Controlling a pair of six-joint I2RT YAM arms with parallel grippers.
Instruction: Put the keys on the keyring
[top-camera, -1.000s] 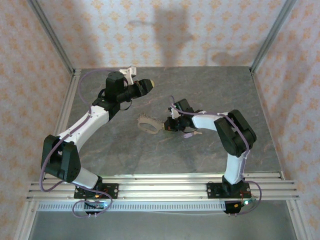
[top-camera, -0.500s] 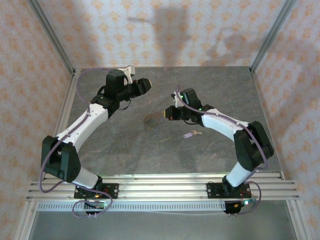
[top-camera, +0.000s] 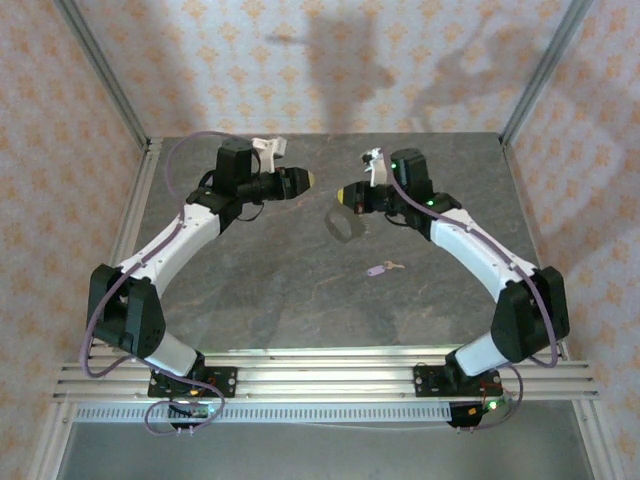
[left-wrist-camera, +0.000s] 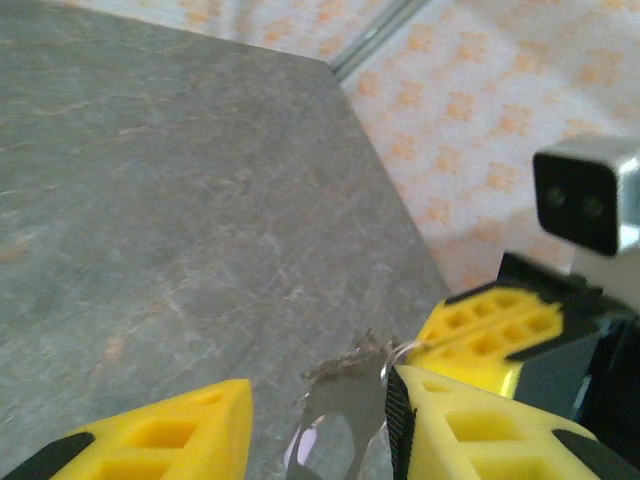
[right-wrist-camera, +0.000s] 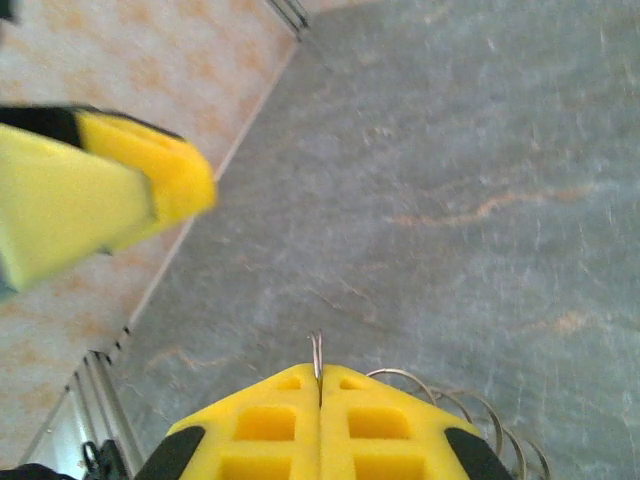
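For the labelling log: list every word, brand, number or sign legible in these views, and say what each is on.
None can be read.
The wallpaper carries only orange ornaments, no letters.
The key is too small to show any stamp.
The keyring, the left end effector and the right end effector bear no visible marking.

Looks like a robotics lab bench, closed in as a small test cell; floored with a grey stone-look table top (top-camera: 300, 300); walled on three sides by panels (top-camera: 330, 70) papered in a peach floral print; framed at the corners by bare aluminium posts (top-camera: 100, 70); edged on the near side with slotted metal rails (top-camera: 320, 365); fitted with a white-and-black left arm (top-camera: 160, 250) and right arm (top-camera: 480, 250) bolted to those rails; strung with loose purple cables (top-camera: 190, 140).
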